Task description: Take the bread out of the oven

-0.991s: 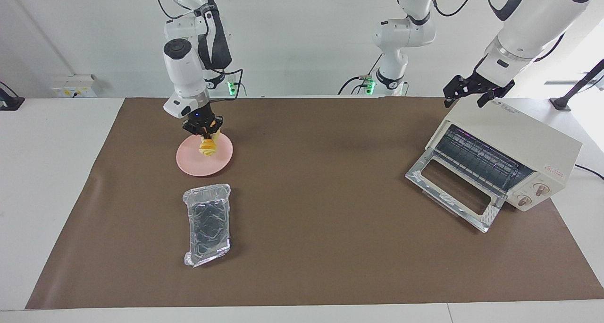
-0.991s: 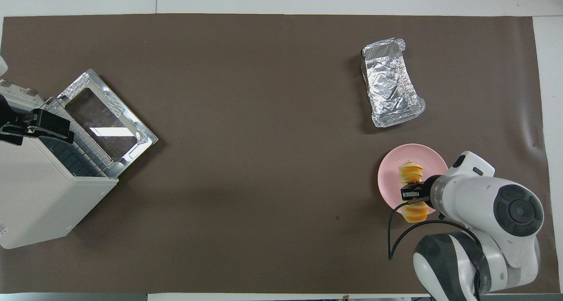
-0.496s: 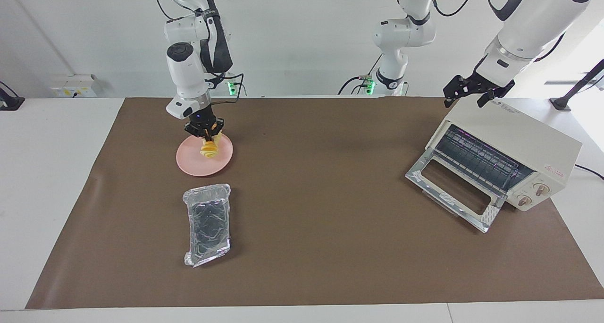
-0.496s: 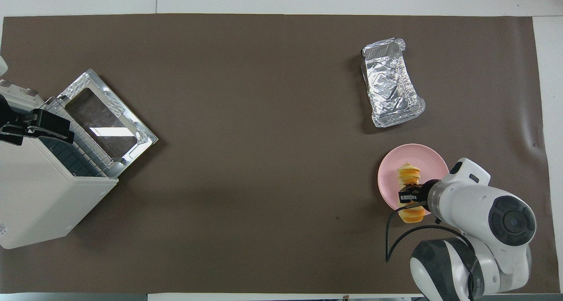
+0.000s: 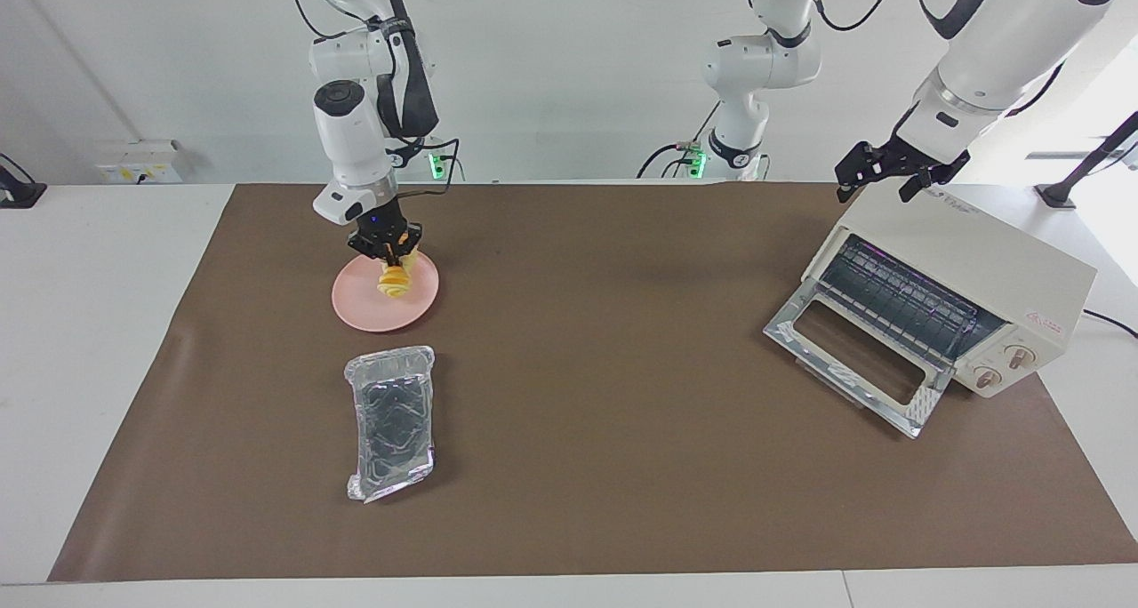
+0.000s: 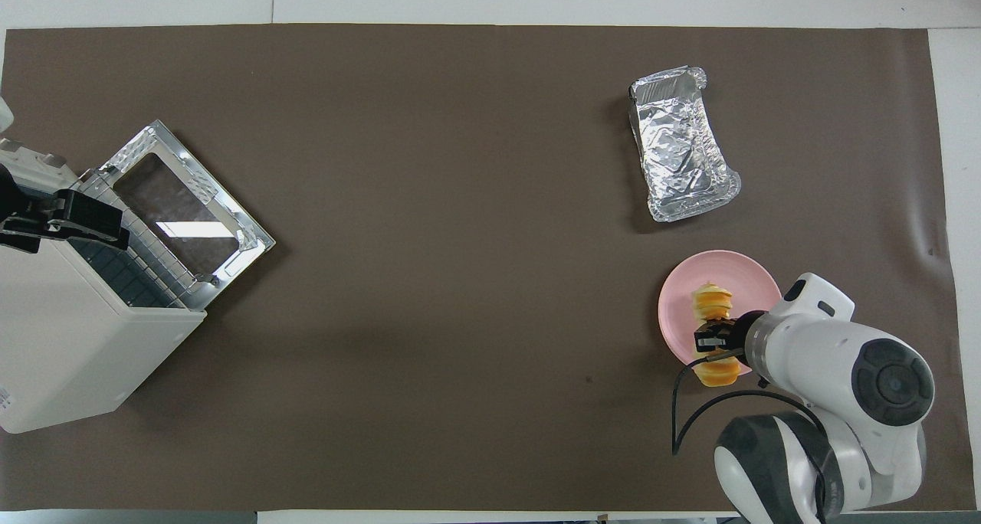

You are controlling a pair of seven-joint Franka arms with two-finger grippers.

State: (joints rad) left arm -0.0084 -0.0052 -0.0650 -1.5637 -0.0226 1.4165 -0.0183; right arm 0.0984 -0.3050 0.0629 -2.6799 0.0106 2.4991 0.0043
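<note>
Right gripper [image 5: 386,251] pinches the bread [image 5: 392,282] across its middle, fingers pressed against the loaf's two sides. The loaf hangs directly below the gripper, its lower end down on or just above the pink plate [image 5: 361,308]; contact cannot be read for certain. In the overhead view the bread [image 6: 713,303] runs under the gripper [image 6: 711,338], one end over the plate's middle, the other at the plate [image 6: 742,267] rim on the robots' side.

Outward from the gripper: a crinkled foil tray [image 5: 391,421] lies on the brown mat, farther from the robots than the plate. Well apart, toward the left arm's end of the table, the toaster oven [image 5: 980,275] stands with its glass door [image 5: 855,364] dropped open and its wire rack [image 5: 898,301] bare.

Left gripper [image 5: 880,174] hovers over the oven's top edge, fingers spread, holding nothing; that arm waits.

Judgement: extraction is done and the step in hand is placement. The next move calls for settling the loaf flat on the plate, spreading the fingers, and lifting straight up so the loaf is not dragged off the rim.
</note>
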